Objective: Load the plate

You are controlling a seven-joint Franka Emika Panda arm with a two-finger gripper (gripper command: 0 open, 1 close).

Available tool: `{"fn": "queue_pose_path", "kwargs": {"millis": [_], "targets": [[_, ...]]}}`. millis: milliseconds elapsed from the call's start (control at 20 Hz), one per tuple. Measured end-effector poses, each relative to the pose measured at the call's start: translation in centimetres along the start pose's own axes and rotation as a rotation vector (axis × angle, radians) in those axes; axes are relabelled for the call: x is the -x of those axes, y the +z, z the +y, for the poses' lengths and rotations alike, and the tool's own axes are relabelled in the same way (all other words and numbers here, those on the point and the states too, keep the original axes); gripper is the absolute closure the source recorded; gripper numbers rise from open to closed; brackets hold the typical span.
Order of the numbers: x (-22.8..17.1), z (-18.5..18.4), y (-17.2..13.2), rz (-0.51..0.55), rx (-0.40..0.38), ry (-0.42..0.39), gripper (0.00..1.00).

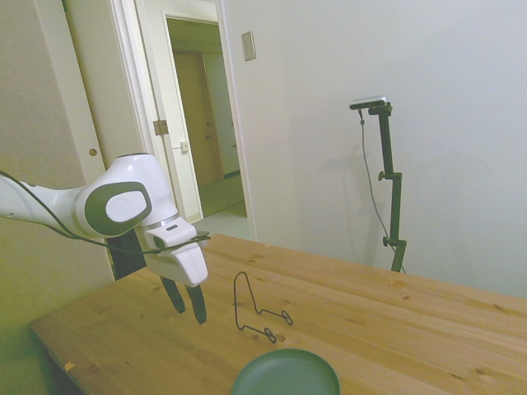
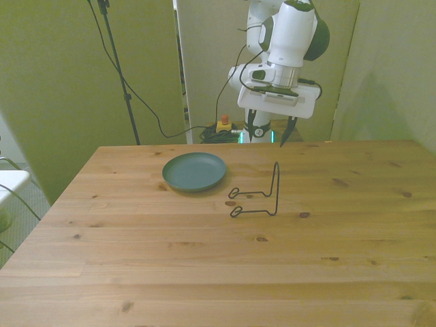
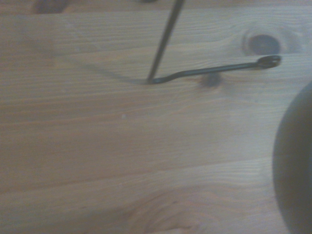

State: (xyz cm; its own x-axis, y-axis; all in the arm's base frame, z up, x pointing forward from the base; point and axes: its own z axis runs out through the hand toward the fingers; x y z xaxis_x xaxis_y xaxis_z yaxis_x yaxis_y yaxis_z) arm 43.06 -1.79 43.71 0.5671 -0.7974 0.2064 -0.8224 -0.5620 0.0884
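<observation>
The teal-green plate (image 2: 195, 170) lies flat on the wooden table (image 2: 204, 259), left of centre in the front view, and shows at the bottom edge of the side view (image 1: 286, 374). A black wire plate stand (image 2: 261, 194) rests just to its right in the front view, its upright loop rising from two feet (image 1: 257, 309). My gripper (image 2: 267, 131) hangs open and empty above the table's far edge, behind the stand and higher than the plate. The wrist view catches one foot of the stand (image 3: 209, 73) and a dark blurred edge of the plate (image 3: 295, 161).
A white object (image 2: 10, 184) sits off the table at the front view's left edge. Cables and a small red-topped button box (image 2: 223, 124) lie on a wooden surface behind the table. An open doorway (image 1: 202, 132) shows beyond the table in the side view.
</observation>
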Motion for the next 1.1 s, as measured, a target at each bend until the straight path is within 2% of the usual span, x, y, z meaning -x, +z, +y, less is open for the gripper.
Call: {"fn": "queue_pose_path", "kwargs": {"millis": [200,400,750,1100], "targets": [[-1.5,0.3,2.7,0.050,0.097,-0.006,0.00],[-2.7,1.5,3.9,0.090,0.141,-0.026,0.00],[-3.4,2.7,7.9,0.109,0.093,-0.045,0.00],[-3.6,3.0,9.6,0.133,0.127,-0.081,0.00]]}}
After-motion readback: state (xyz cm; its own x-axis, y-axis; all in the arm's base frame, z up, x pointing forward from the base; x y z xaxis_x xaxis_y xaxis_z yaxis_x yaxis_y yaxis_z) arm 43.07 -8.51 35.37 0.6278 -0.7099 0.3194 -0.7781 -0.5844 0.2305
